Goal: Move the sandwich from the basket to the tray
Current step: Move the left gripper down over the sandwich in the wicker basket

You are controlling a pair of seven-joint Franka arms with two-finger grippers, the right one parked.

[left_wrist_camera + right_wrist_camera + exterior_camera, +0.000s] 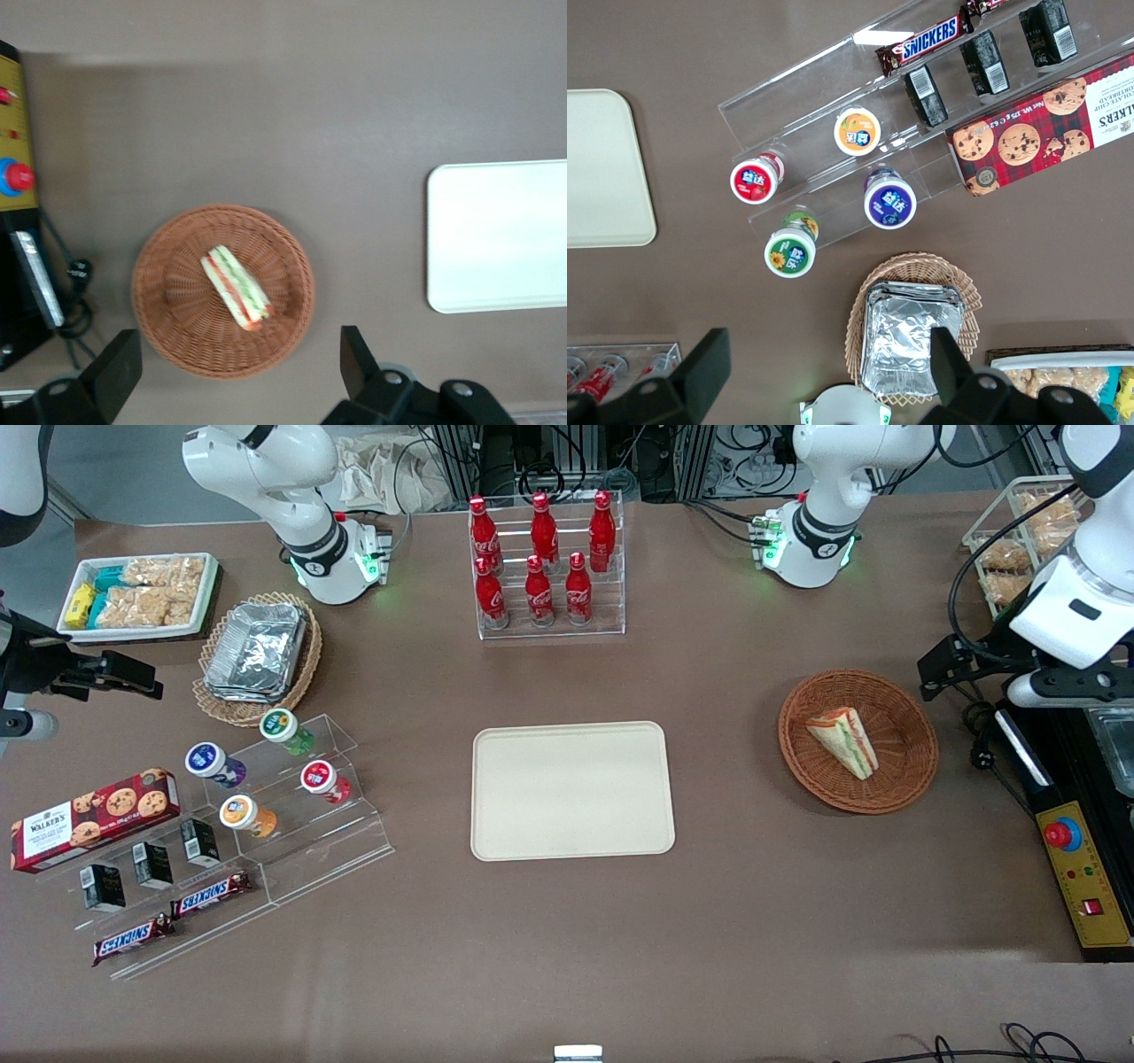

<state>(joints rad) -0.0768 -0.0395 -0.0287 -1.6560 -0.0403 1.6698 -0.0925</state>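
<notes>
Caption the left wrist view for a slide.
Open pincer hovers above the basket holding the sandwich, with the empty tray lying apart on the table.

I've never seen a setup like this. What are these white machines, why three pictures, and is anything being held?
They are robot arms bolted to a brown table. One picture looks down from the front; the other two come from cameras on the arms' wrists. The working arm's gripper, its two fingers open and holding nothing, hovers above a round wicker basket with a sandwich in it. A bare beige tray lies mid-table, toward the parked arm from the basket. Cola bottles, yogurt cups and snacks sit elsewhere.
</notes>
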